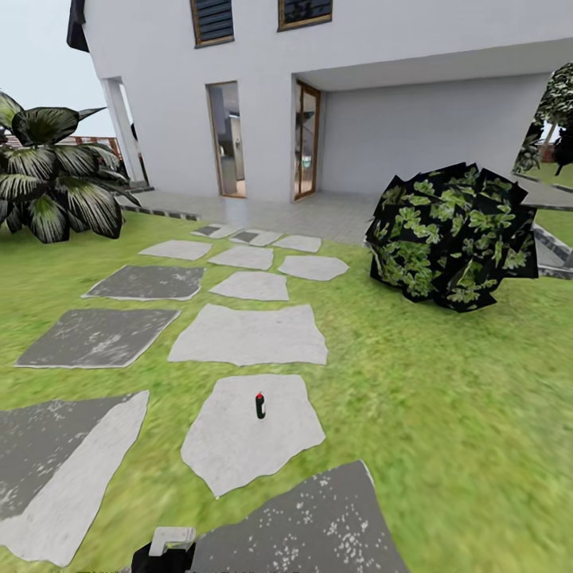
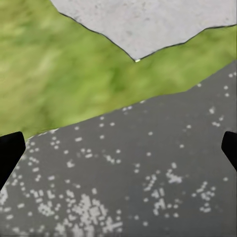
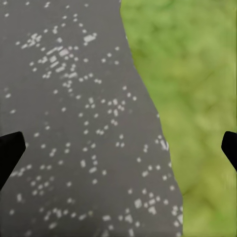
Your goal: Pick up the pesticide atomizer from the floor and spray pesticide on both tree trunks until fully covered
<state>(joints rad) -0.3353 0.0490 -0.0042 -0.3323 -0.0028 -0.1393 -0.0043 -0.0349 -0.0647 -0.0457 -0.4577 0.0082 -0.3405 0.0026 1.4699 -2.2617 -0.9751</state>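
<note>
The pesticide atomizer (image 1: 259, 405) is a tiny dark bottle with a red top. It stands upright on a light grey paving stone (image 1: 239, 446) in the lawn, a short way ahead of me. My left gripper (image 2: 118, 153) is open, its black fingertips (image 2: 9, 153) far apart over a dark speckled stone (image 2: 148, 168) beside grass. My right gripper (image 3: 118, 153) is open too, over the same kind of dark stone (image 3: 74, 123) at its edge with the grass. Nothing is between either pair of fingers. Part of a tree and its trunk is in view at the far right, beyond the bush.
Stepping stones (image 1: 251, 334) lead across the grass to a white house with open doorways (image 1: 227, 139). A dark leafy bush (image 1: 450, 235) stands at the right and a broad-leafed plant (image 1: 56, 179) at the left. A black-and-white part of my body (image 1: 165, 549) shows at the bottom edge.
</note>
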